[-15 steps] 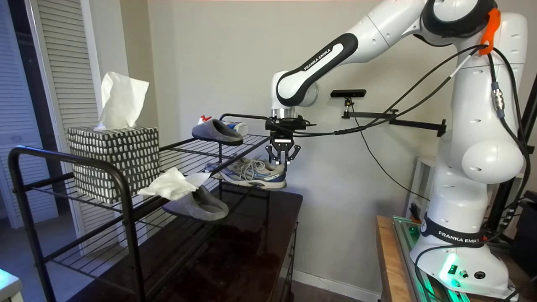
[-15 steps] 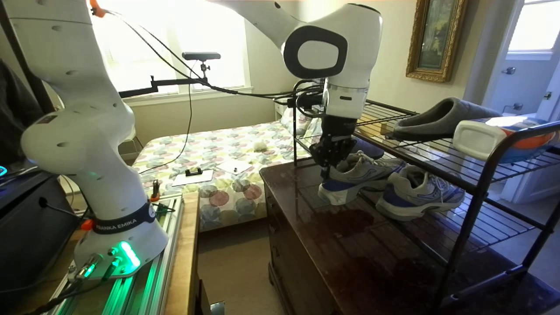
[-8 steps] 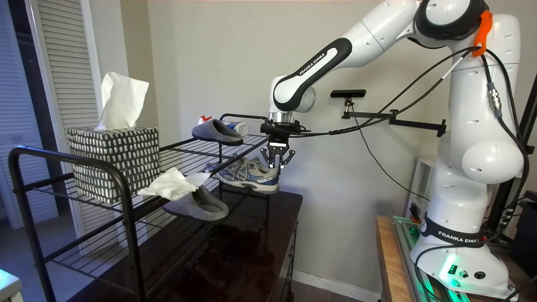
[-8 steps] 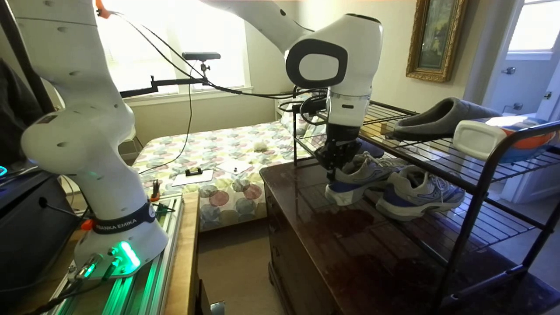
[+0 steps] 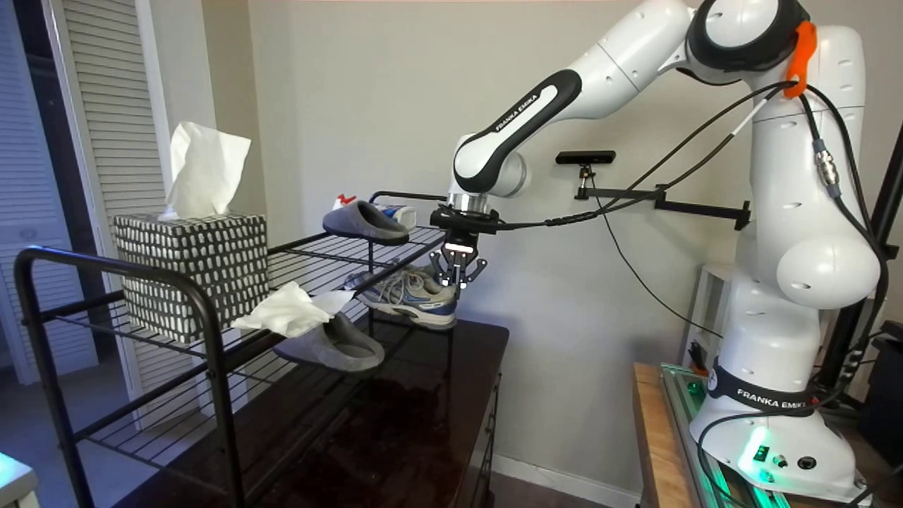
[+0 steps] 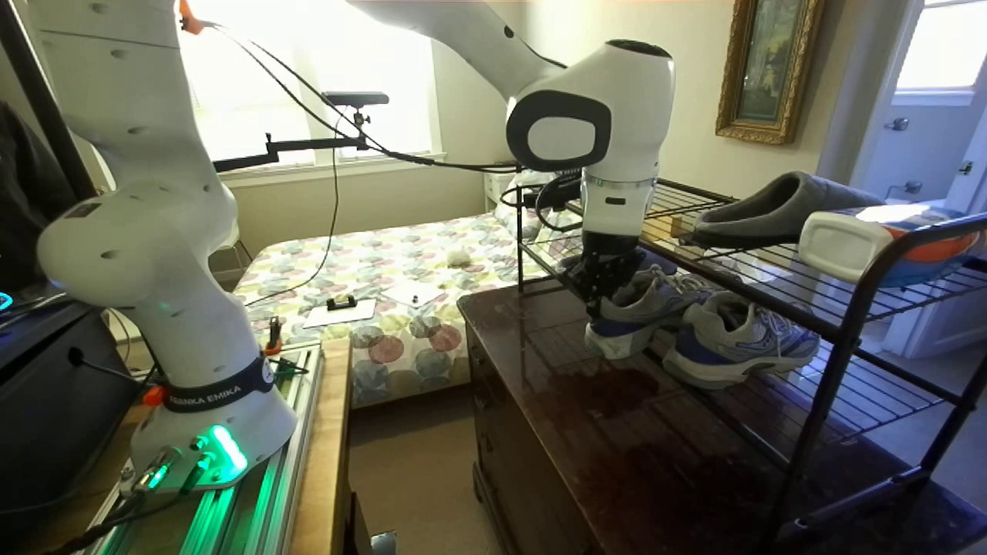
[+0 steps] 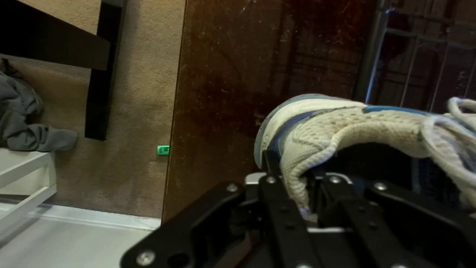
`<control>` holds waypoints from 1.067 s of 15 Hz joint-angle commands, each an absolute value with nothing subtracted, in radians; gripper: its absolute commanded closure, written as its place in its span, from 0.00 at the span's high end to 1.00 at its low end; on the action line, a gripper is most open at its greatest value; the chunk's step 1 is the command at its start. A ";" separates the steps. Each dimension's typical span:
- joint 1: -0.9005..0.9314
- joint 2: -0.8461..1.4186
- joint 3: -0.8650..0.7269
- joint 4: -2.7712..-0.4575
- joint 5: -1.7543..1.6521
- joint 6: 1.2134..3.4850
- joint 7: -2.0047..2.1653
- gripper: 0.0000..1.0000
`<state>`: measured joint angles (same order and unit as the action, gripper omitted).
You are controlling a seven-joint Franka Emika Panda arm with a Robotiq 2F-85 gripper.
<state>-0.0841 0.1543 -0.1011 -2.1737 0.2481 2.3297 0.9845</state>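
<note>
My gripper (image 5: 453, 283) is shut on the heel collar of a grey-and-blue sneaker (image 5: 416, 300). In the wrist view, one finger (image 7: 271, 162) lies outside the heel and the other reaches into the shoe opening, with the sneaker's knit collar (image 7: 308, 149) pinched between them. The heel sticks out past the rail of the rack, above the dark dresser top (image 7: 223, 111). The toe points into the rack's lower level, partly hidden by the upper shelf. A matching sneaker (image 6: 732, 347) sits beside it on the lower shelf, as an exterior view shows.
The black wire rack (image 6: 848, 324) stands on the dresser (image 6: 570, 432). Its upper shelf carries a grey slipper (image 5: 363, 224), a wipes container (image 6: 848, 247), a patterned tissue box (image 5: 190, 275) and a loose tissue (image 5: 293, 310). Another slipper (image 5: 338, 346) lies below. Cables (image 5: 557, 222) trail from the wrist.
My gripper has moved toward the rack and slightly down, pushing the held sneaker farther in over the lower shelf. The grip has stayed shut; the other shoes have not moved.
</note>
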 commanded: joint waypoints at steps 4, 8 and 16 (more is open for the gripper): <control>-0.071 0.152 -0.098 -2.138 0.260 2.347 0.979 0.05; -0.066 0.160 -0.094 -2.121 0.271 2.359 0.976 0.05; -0.076 0.174 -0.090 -2.131 0.350 2.385 0.942 0.05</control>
